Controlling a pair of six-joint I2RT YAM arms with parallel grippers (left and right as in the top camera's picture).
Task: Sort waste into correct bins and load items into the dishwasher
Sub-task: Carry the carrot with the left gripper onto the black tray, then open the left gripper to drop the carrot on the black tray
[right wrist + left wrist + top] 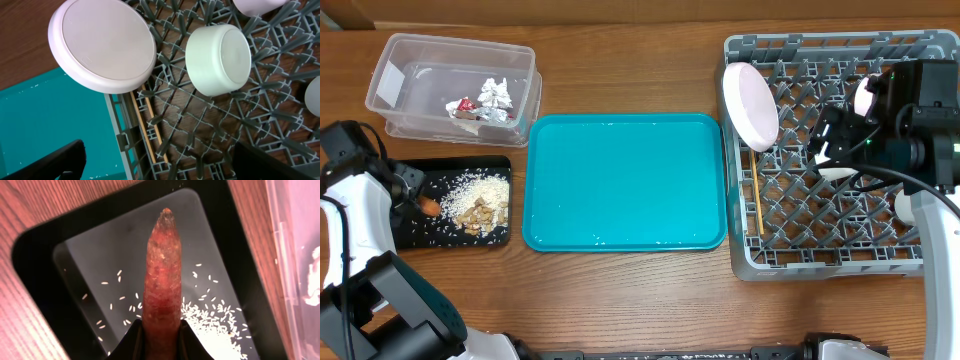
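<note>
My left gripper (pixel 417 192) is shut on a small orange carrot (pixel 162 275) and holds it over the left part of the flat black tray (pixel 415 232), which holds white rice and brownish food scraps (pixel 482 208). The tray's black rim also shows in the left wrist view (pixel 35 280). Silver foil (pixel 497 95) and a red-white wrapper (pixel 463 105) lie in the clear tub (pixel 410 55). My right gripper (pixel 160 165) is open and empty over the grey dish rack (pixel 820 262). The rack holds a white plate (pixel 102 45) on edge, a white bowl (pixel 220 60) and wooden chopsticks (pixel 145 125).
A large teal tray (pixel 625 180) lies between the black tray and the rack. More white dishes (pixel 910 205) sit in the rack under the right arm. Bare wooden table runs along the front.
</note>
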